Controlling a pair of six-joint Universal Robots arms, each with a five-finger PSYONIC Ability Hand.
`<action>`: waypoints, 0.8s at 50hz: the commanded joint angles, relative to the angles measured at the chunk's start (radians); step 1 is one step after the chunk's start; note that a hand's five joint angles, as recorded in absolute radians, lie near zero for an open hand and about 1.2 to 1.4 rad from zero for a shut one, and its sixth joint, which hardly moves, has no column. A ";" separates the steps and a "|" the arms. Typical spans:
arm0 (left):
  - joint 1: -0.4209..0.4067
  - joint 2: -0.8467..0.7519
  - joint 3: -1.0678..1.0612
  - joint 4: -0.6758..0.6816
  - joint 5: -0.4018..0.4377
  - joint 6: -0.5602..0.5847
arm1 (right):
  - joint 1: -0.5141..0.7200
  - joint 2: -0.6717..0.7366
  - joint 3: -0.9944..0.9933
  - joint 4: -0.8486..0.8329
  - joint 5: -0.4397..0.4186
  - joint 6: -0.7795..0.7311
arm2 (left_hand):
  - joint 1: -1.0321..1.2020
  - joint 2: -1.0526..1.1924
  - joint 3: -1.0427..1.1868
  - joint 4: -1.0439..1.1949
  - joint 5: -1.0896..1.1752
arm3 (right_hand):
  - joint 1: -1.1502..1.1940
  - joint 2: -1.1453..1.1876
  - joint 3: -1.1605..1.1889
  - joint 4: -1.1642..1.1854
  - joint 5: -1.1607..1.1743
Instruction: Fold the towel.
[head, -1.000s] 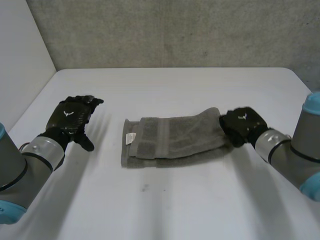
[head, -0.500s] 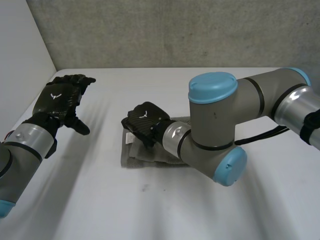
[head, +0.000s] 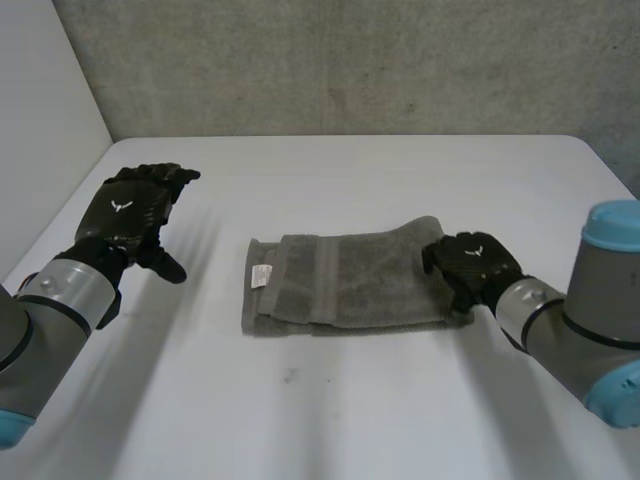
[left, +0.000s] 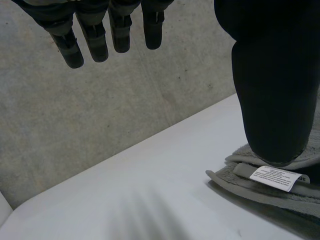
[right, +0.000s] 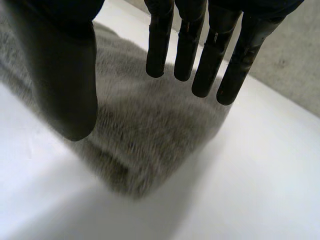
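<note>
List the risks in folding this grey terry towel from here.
1. The black right hand is open over one end of the folded grey terry towel; a shallow pinch might lift only its top layer.
2. The black left hand hangs open apart from the towel, so its far end is unheld and it could slide on the white table.

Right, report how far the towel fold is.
Done: the grey towel lies folded into a layered strip, label at one end. In hand: the right hand, open, is at its other end; the left hand hovers open, apart. Left: probably folding the strip across.
</note>
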 joint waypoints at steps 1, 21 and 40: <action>0.000 -0.005 0.000 0.004 0.001 0.000 | -0.021 0.030 0.045 -0.061 -0.013 -0.008 | 0.013 0.018 0.027 0.027 0.001 | 0.028 0.002 0.015 0.011 0.049; 0.001 0.001 -0.005 0.007 -0.001 0.000 | -0.035 0.012 -0.016 -0.119 0.003 -0.069 | 0.010 0.015 0.024 0.025 -0.002 | 0.855 0.829 0.842 0.838 0.876; -0.002 0.024 0.071 -0.010 -0.015 -0.014 | 0.531 0.392 -0.789 0.316 -0.037 -0.430 | 0.010 0.015 0.024 0.025 -0.002 | 0.855 0.829 0.842 0.838 0.876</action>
